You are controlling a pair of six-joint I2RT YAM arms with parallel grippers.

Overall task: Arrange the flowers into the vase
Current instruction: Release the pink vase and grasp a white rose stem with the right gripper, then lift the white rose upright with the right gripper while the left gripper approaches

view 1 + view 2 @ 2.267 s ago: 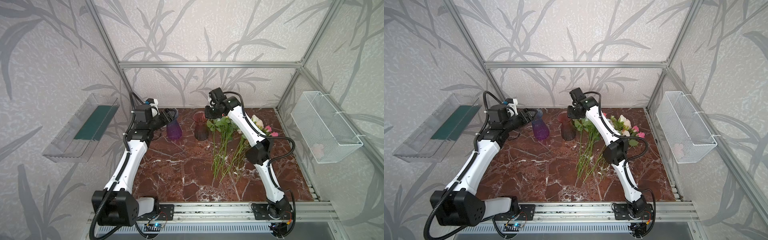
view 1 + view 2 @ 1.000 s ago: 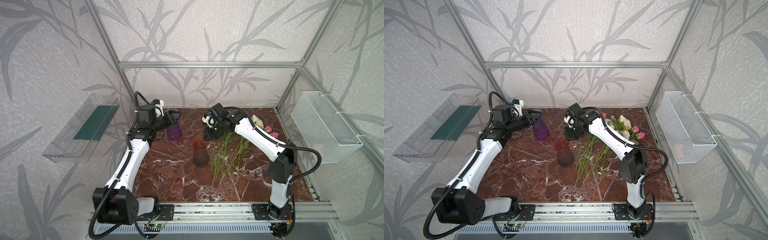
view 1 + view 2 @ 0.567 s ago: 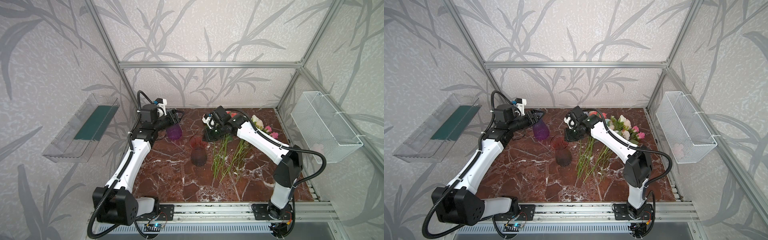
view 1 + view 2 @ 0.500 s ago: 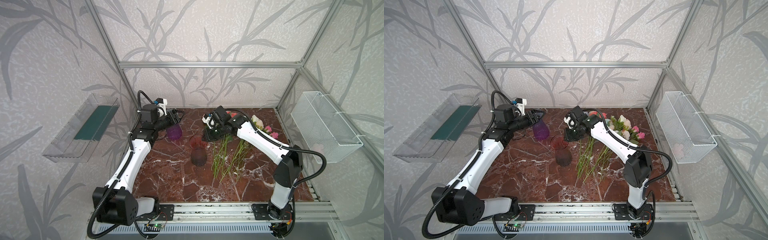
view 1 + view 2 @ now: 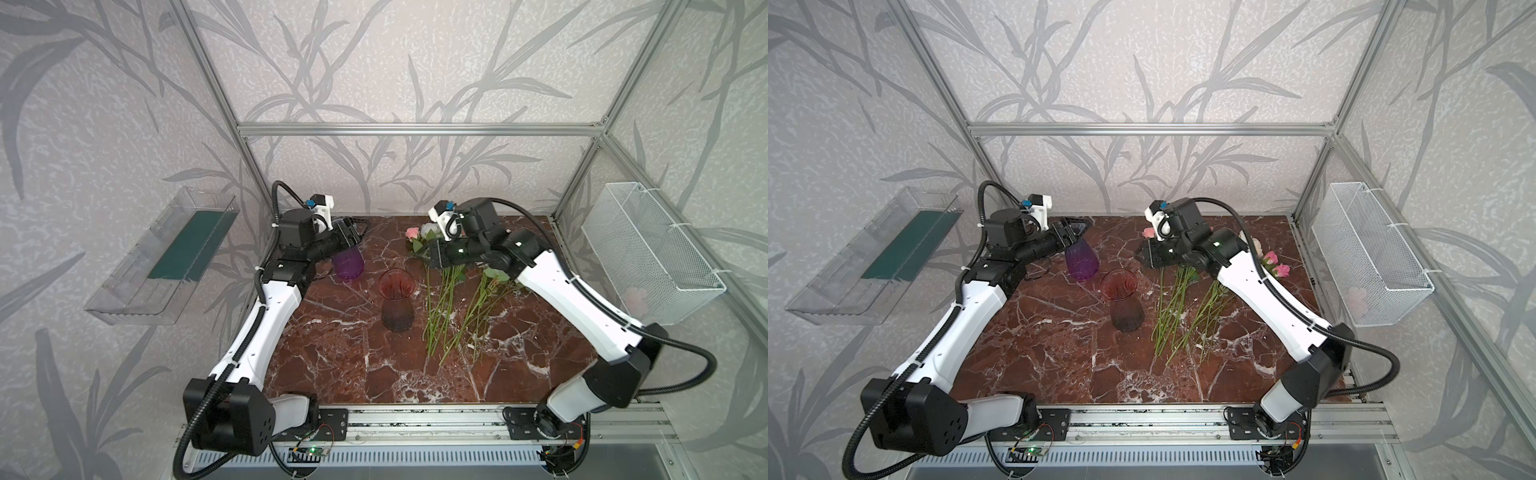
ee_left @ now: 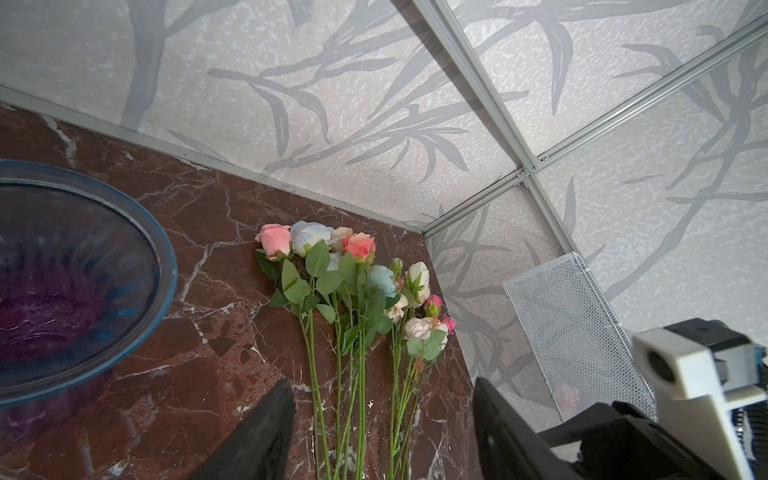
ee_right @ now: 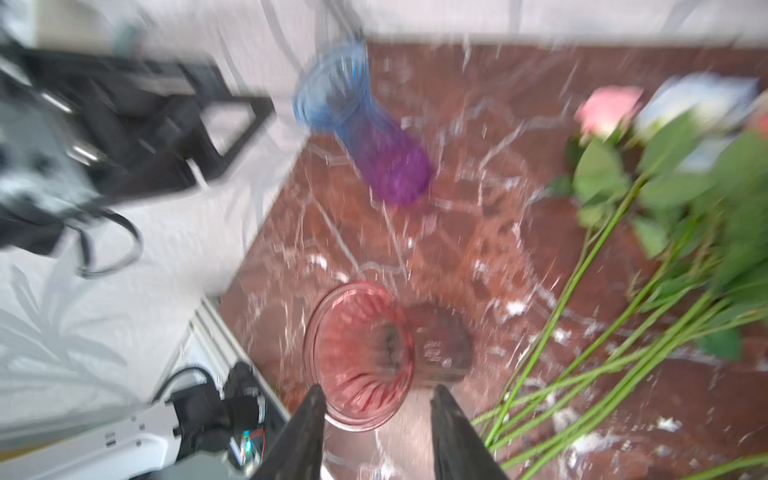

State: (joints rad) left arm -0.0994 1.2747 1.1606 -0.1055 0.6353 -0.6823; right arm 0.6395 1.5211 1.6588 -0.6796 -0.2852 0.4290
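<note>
Left jaws: open, holding nothing, above the purple vase (image 5: 348,264) rim.
Right jaws: apart, nothing between them, over the flowers' leafy tops, tips pointing toward 9 o'clock.
Flowers (image 6: 355,291): flat on the tabletop (image 5: 332,353), at 3 o'clock of the red vase (image 5: 397,305); heads toward 12, stems toward 6.
Red vase: upright, near centre.
Purple vase: 10 o'clock of the red one.

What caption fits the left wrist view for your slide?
Flowers lie flat on the marble table, a purple vase nearby, seen past the open left tool.
</note>
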